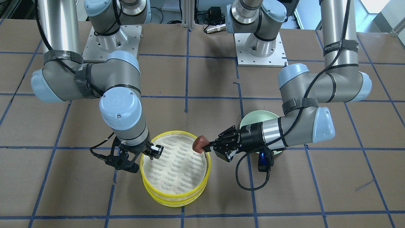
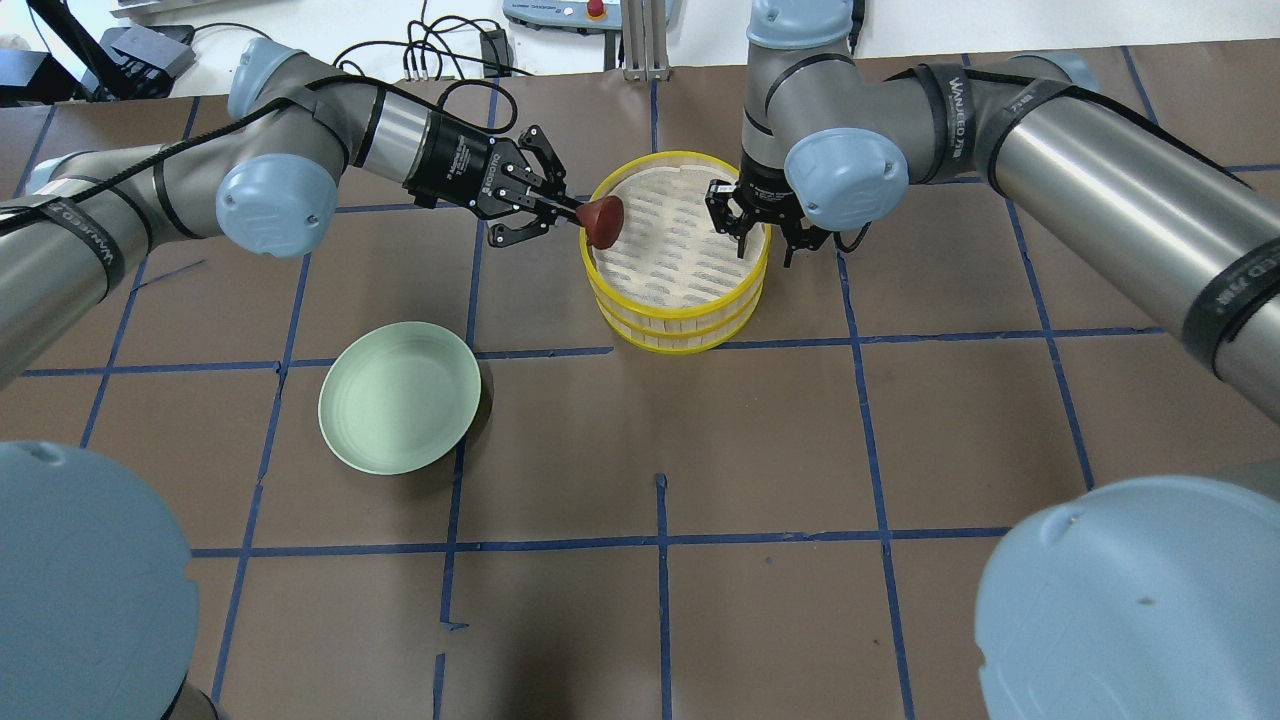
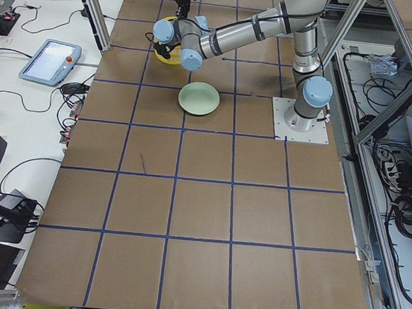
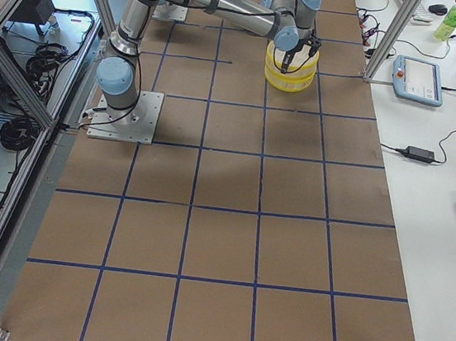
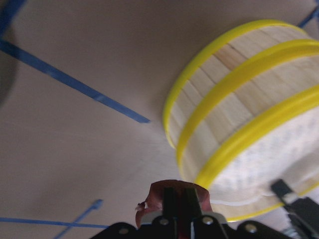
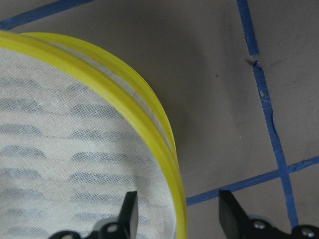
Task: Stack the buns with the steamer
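The bench [image 2: 640,620] has a brown covering, marked into squares by blue tape lines [image 2: 800,538]. Along its edge opposite the robot runs a white side table [image 4: 423,211] with a teach pendant [image 4: 418,79], a black power brick [image 4: 420,152] and a green bottle [image 4: 452,13]. Aluminium frame posts [image 3: 92,12] rise there. Cable bundles [image 3: 404,204] lie beyond the other long edge.

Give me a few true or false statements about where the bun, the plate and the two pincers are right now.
1. The left pincer grips the reddish-brown bun. True.
2. A white bun lies on the green plate. False: the plate is bare.
3. The right pincer is open, astride the yellow rim of the steamer. True.
4. The reddish-brown bun rests on the steamer's liner. False: it is held in the air by the rim.
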Tool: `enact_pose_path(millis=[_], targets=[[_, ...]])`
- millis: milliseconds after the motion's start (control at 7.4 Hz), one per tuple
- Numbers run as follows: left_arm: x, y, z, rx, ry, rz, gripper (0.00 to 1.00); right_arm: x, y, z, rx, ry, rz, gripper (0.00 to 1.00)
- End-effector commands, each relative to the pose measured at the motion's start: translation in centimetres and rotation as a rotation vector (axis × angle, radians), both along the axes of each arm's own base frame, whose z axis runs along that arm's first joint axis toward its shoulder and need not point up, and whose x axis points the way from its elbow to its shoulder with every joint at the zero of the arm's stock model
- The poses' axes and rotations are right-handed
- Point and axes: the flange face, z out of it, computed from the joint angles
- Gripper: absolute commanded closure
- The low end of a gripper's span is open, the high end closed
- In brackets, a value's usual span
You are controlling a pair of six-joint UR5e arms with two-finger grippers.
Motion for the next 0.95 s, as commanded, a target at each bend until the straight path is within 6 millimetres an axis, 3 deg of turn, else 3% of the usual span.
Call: enact_pose_path(millis=[0,135,270,541,811], targets=[[-0.5,-3.0,-0.1,0.027,0.11,0.063,0.76,-1.3,-0.8,0.4,-0.017,-0.002,0.017,0.24],[-0.3,-3.1,-0.6,0.027,0.075,0.06,0.1,-2.9,-1.2,0.3,-0.014,0.0,0.014,0.24],[0.0,-3.2,-0.8,0.023,0.02,0.056,0.03,-3.5,-1.5,0.5,-0.018,-0.001,0.018,0.24],[0.2,-3.1,0.7,-0.014,-0.046,0.046,0.0,-3.6,-1.7,1.2,-0.033,-0.004,0.006,0.23],[-2.0,-0.7,5.1,-0.258,-0.355,-0.13,0.0,-3.6,-1.9,1.5,-0.055,-0.006,0.006,0.21]])
